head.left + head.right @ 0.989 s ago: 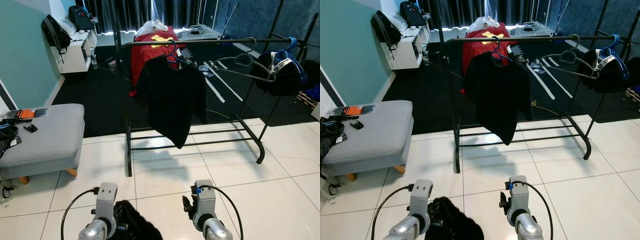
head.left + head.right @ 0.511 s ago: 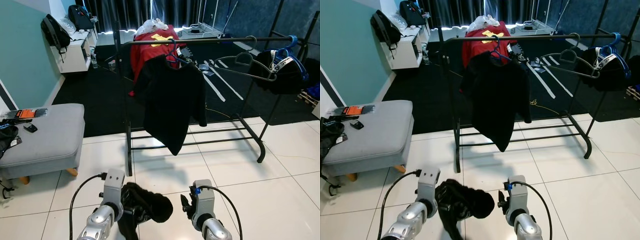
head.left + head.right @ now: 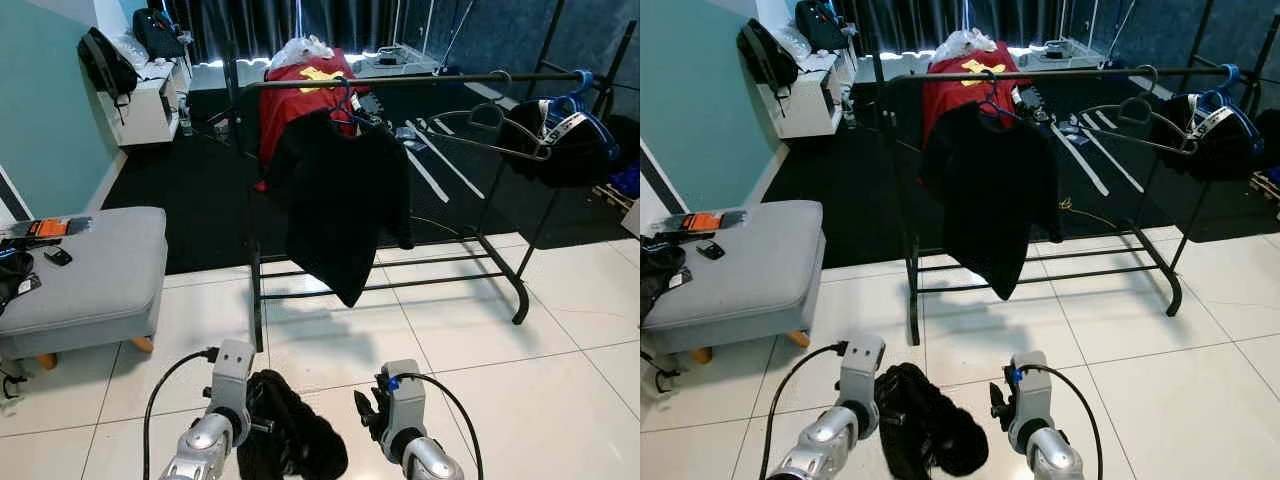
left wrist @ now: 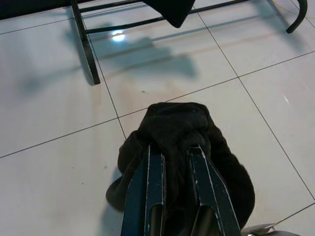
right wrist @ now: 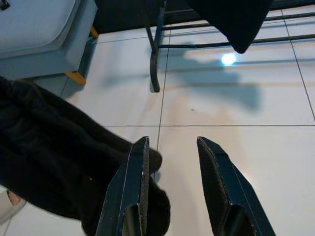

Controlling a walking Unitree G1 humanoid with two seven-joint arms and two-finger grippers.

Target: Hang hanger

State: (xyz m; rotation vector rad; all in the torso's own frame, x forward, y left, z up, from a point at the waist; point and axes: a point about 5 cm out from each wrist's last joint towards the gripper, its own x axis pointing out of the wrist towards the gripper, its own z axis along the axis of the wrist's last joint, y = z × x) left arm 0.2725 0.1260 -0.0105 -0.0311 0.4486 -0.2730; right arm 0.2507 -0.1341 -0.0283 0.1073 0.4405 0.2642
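Since half a second ago the dark garment [image 3: 290, 435] has dropped lower in our left claw [image 4: 178, 147], clamped on it, while the right claw [image 5: 172, 152] gapes empty; next, we judge, lifting it toward the rack [image 3: 400, 82].

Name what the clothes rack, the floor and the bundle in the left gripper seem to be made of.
Clothes rack: thin black tubes, probably painted metal. Floor: glossy white tiles, likely ceramic, with grout lines and lamp glare. Black bundle in the left gripper: soft, matte, crumpled fabric.
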